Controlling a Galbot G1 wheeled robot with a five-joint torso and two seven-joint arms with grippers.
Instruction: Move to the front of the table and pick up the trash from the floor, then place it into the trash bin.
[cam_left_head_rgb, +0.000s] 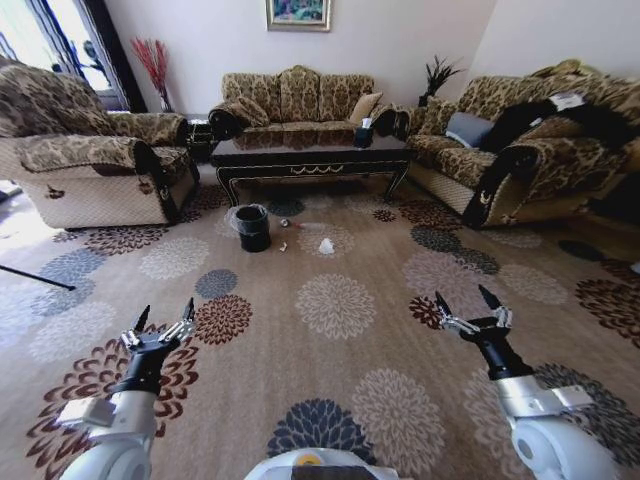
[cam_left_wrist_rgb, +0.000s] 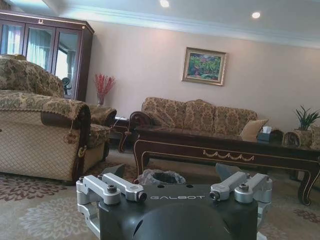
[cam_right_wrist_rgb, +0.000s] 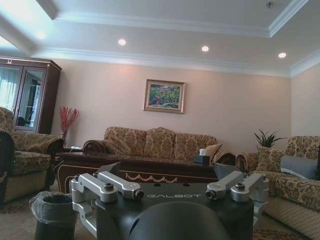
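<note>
Both pincers, left pincer (cam_left_head_rgb: 160, 318) and right pincer (cam_left_head_rgb: 469, 303), hang open and empty over the flowered carpet (cam_left_head_rgb: 330, 300). Trash (cam_left_head_rgb: 325, 246), a crumpled white tissue with smaller bits nearby, lies just beside the black lined bin (cam_left_head_rgb: 252, 227), before the glossy dark coffee table (cam_left_head_rgb: 310, 152). Best to drive in straight, stopping short of the litter.

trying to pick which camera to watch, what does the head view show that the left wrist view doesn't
Head view alone: the litter on the carpet beside the bin, including a white tissue, plus both open grippers, left and right, held low and apart.

Left wrist view alone: the ceiling lights.

Both: the coffee table, the black bin in front of it, and the middle sofa.
</note>
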